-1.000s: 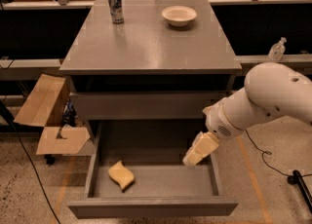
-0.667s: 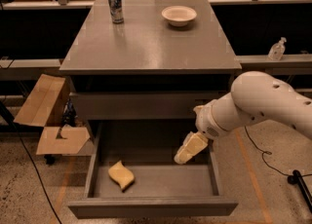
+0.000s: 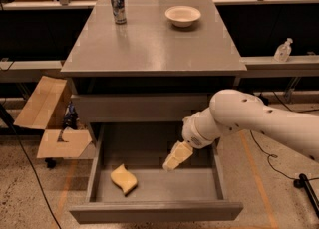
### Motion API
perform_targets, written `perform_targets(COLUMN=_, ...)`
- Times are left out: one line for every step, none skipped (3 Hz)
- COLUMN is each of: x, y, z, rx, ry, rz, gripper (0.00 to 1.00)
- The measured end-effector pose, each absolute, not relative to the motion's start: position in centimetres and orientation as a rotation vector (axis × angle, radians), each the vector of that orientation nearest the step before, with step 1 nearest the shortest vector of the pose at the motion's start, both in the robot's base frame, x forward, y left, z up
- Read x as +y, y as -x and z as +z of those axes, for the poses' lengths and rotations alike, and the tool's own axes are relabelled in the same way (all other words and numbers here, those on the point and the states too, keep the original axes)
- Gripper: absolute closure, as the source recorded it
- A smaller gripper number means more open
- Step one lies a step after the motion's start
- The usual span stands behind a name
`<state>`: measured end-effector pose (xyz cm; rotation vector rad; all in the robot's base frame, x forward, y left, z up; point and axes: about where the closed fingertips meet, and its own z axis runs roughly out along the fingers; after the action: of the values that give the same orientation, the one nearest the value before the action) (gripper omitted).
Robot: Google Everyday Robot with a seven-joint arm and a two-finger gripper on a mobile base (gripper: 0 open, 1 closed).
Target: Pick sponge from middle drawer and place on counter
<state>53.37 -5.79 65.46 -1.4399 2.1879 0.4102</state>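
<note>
Lying in the wide, shallow grey middle drawer (image 3: 154,212), the small wavy yellow-tan sponge (image 3: 123,178) sits left of and slightly below the cream blocky gripper (image 3: 171,163), apart from it. That gripper hangs inside the drawer, tilted down-left; whether it is parted or closed, I cannot tell. The glossy grey counter (image 3: 154,44) lies above it.

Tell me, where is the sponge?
The sponge lies in the open middle drawer, front left in the camera view, apart from the gripper hanging over the drawer's centre to its right.
</note>
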Motion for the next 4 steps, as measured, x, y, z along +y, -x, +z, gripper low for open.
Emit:
perform_targets(x=-5.5, y=-53.4, z=65.2, rx=2.187, ry=1.436, rz=0.416, gripper=0.00)
perform_targets(x=-3.5, y=-53.8, z=63.1, rx=2.170, ry=1.410, rz=0.465, gripper=0.00)
perform_targets(x=-0.8, y=-54.0, z=59.9, rx=2.124, ry=1.415, rz=0.486, gripper=0.00)
perform_targets(x=1.1, y=-54.4, z=56.7, rx=2.107, ry=1.379, rz=0.457, gripper=0.00)
